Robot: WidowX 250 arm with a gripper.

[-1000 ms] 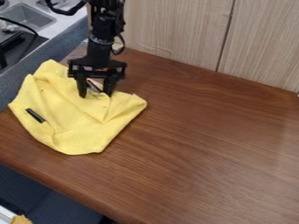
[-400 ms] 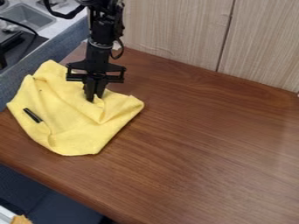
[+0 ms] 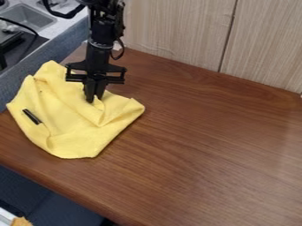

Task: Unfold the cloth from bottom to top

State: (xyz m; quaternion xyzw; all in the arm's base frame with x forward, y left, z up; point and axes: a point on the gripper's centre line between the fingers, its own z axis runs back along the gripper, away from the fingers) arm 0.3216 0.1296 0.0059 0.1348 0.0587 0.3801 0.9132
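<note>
Brown tabletop (image 3: 206,154) is lying beneath our yellow cloth (image 3: 68,132), creased at the left of the frame, pale panels (image 3: 171,35) standing behind at the upper right. We are clenching our gripper (image 3: 93,99) on the cloth's upper part, fabric bunching at the tips. We are probably pinching that raised fold so a loose layer can be drawn open.

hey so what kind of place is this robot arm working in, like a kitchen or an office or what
Possibly a lab or workroom with a toy kitchen: a brown wooden table, a small grey sink beyond its corner, and wood-grain panels behind.
</note>
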